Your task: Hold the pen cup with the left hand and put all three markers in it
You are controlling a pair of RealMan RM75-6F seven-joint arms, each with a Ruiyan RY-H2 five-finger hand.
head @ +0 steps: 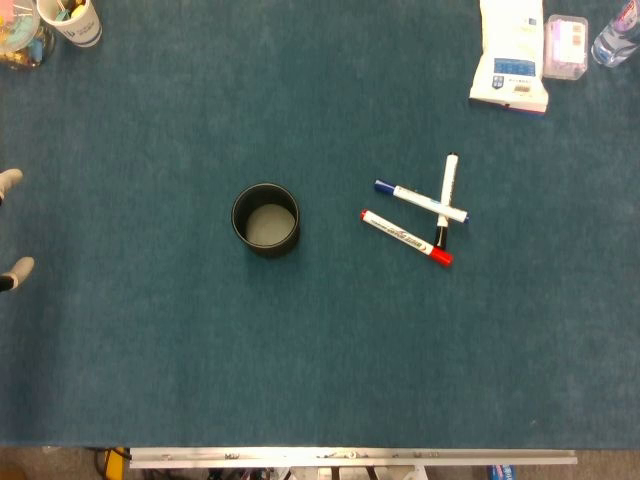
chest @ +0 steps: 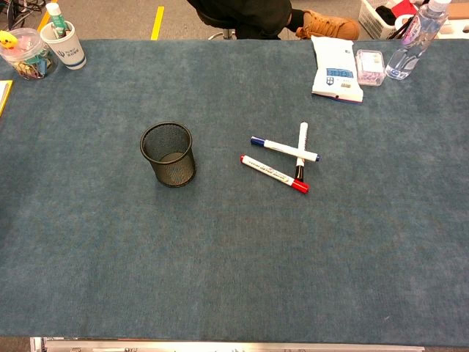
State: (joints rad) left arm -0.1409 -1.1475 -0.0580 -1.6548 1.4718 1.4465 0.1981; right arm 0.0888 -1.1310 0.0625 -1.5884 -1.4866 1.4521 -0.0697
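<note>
A black mesh pen cup (head: 268,248) (chest: 170,165) stands upright and empty, left of the table's middle. To its right lie three markers. The blue-capped marker (head: 410,196) (chest: 275,145) crosses the black-capped marker (head: 450,175) (chest: 303,136). The red marker (head: 400,233) (chest: 271,171) lies just in front of them, its red cap beside the black cap. Only two fingertips (head: 18,270) of my left hand (head: 10,225) show at the head view's left edge; they are spread, hold nothing and are far from the cup. My right hand is in neither view.
At the back left stand a paper cup (head: 72,20) (chest: 64,44) and a tub of small items (chest: 26,55). At the back right are a white packet (head: 510,55) (chest: 335,67), a small box (chest: 369,66) and a water bottle (chest: 412,44).
</note>
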